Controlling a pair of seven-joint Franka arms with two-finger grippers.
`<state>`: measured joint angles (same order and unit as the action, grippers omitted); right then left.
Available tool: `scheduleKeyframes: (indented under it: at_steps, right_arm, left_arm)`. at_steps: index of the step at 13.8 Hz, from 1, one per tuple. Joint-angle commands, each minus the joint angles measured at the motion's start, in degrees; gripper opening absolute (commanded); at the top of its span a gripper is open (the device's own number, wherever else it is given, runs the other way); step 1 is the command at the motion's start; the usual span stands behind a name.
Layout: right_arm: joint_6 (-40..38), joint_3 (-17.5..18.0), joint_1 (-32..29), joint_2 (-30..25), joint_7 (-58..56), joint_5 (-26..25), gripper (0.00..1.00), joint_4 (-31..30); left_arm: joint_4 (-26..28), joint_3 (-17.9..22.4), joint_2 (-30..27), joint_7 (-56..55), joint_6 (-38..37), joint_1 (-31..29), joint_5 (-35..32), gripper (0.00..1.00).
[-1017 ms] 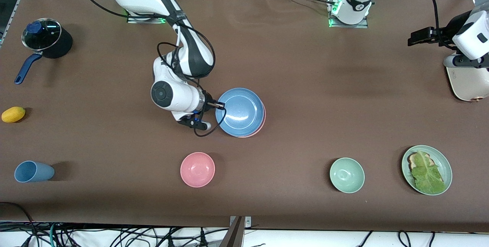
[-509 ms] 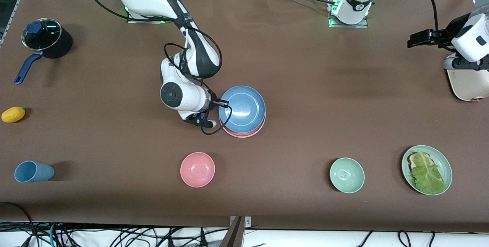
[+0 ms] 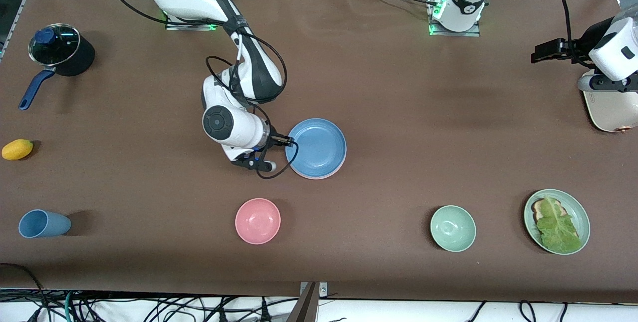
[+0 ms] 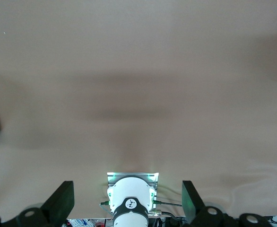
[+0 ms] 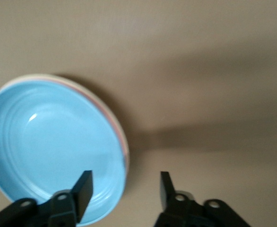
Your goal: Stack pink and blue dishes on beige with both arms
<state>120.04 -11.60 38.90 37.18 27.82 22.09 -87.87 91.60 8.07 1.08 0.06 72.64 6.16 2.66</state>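
The sky-blue plate [image 3: 316, 147] lies flat on top of a stack in the middle of the table. Under it only a thin rim of the pink plate [image 3: 321, 177] shows. In the right wrist view the blue plate [image 5: 53, 146] sits on a pink rim [image 5: 111, 117] and a pale beige rim [image 5: 34, 76]. My right gripper [image 3: 285, 140] is open at the stack's edge toward the right arm's end; its fingertips [image 5: 85, 183] straddle the blue rim without touching. My left gripper [image 3: 538, 55] waits open in the air by the toaster, nothing between its fingers [image 4: 63, 198].
A pink bowl [image 3: 257, 221], a green bowl [image 3: 452, 228] and a green plate with bread and lettuce [image 3: 557, 221] stand nearer the camera. A blue cup [image 3: 42, 223], a yellow fruit [image 3: 17, 149] and a lidded pot [image 3: 60, 53] are at the right arm's end. The toaster [image 3: 610, 110] is at the left arm's end.
The blue plate, tilted in the right gripper before, now rests flat on the stack. The right gripper has let it go and drawn back slightly. The left arm has not moved.
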Motion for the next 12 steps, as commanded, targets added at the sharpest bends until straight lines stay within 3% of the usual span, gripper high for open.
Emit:
scheduleKeyframes:
  at_steps: [1, 3, 7, 10, 12]
  right_arm:
    - [-4.8, -2.0, 0.2, -5.9, 0.4, -8.1, 1.00, -0.5]
    - [-6.6, -5.4, 0.2, -10.0, 0.0, -9.5, 1.00, -0.5]
    - [-17.7, -14.0, 0.1, -18.9, -7.2, -9.6, 1.00, -0.2]
    - [-28.9, -20.4, 0.7, -20.5, -16.8, -11.5, 1.00, 3.8]
    - [-34.9, -20.0, -1.9, -20.4, -17.7, -15.9, 1.00, 8.7]
  left_arm:
    - [-0.4, -0.2, -0.5, 0.5, 0.2, 0.4, -1.6, 1.00]
    - [-0.6, -0.2, -0.5, 0.5, 0.1, 0.3, -1.6, 1.00]
    - [-0.6, -0.2, -0.5, 0.5, 0.1, 0.4, -1.6, 1.00]
    - [-0.7, -0.2, -0.4, 0.5, 0.1, 0.4, -1.6, 1.00]
    - [-0.7, -0.2, -0.4, 0.5, 0.1, 0.4, -1.6, 1.00]
